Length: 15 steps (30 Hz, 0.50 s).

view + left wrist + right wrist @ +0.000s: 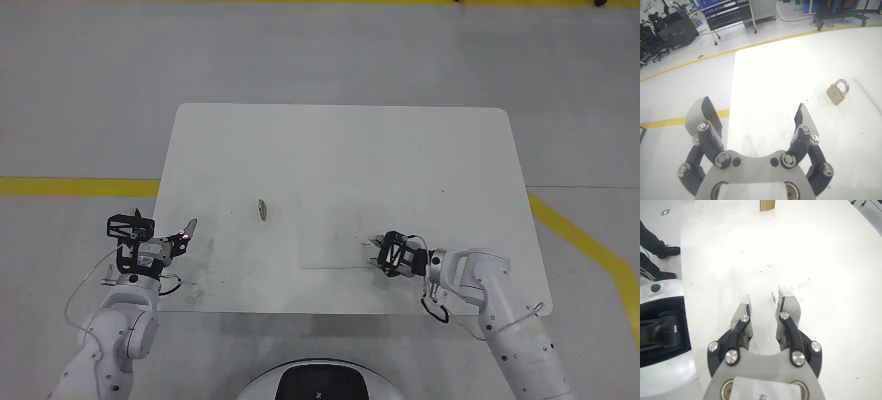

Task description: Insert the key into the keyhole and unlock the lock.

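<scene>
My right gripper (764, 295) hangs open over the tabletop (400, 150), the key (774, 297) just beside one finger; my left gripper (754, 103), wide open, has the lock (836, 93) off to its right.

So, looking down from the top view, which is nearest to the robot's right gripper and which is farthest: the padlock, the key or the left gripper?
1. Key: a small metal piece right beside the right gripper, by its fingertips.
2. Padlock: on the table, over towards the left arm's side.
3. Left gripper: at the table's left edge, farthest.
</scene>
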Tool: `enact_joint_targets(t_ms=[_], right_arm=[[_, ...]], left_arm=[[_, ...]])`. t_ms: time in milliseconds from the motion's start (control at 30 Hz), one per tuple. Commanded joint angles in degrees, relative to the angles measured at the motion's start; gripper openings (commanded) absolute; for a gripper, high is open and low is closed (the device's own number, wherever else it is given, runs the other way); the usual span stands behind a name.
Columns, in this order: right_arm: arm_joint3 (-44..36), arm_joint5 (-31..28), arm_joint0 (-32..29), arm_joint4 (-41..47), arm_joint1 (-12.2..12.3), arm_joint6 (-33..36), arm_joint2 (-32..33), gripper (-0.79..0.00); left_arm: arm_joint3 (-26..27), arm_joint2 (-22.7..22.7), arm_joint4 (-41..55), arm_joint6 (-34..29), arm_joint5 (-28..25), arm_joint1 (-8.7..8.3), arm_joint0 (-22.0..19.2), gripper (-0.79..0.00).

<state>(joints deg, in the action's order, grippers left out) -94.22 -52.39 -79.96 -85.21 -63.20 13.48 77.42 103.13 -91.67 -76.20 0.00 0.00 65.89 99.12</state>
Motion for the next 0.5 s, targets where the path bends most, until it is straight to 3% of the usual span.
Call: enact_joint_targets(t_ms=[0, 233, 267, 300, 333, 467], right_arm=[[0.12, 0.63, 0.65, -0.62, -0.07, 0.31, -1.02, -0.523], [0.29, 2.45, 2.83, -2.83, -0.13, 1.75, -3.49, -0.566], [0.25, 2.53, 3.03, -2.96, -0.12, 1.81, -3.71, -0.622], [0.17, 2.56, 3.22, -3.19, -0.10, 1.98, -3.91, -0.745], [0.05, 2.69, 3.38, -3.51, -0.07, 2.16, -4.05, -0.785], [-0.56, 2.95, 3.61, -3.93, 0.12, 2.23, -3.96, -0.785]], left_arm=[[0.00, 0.00, 0.00, 0.00, 0.00, 0.00, 0.00, 0.000], [0.00, 0.00, 0.00, 0.00, 0.00, 0.00, 0.00, 0.000], [0.00, 0.00, 0.00, 0.00, 0.00, 0.00, 0.00, 0.000], [0.00, 0.00, 0.00, 0.00, 0.00, 0.00, 0.00, 0.000], [0.00, 0.00, 0.00, 0.00, 0.00, 0.00, 0.00, 0.000], [0.00, 0.00, 0.00, 0.00, 0.00, 0.00, 0.00, 0.000]])
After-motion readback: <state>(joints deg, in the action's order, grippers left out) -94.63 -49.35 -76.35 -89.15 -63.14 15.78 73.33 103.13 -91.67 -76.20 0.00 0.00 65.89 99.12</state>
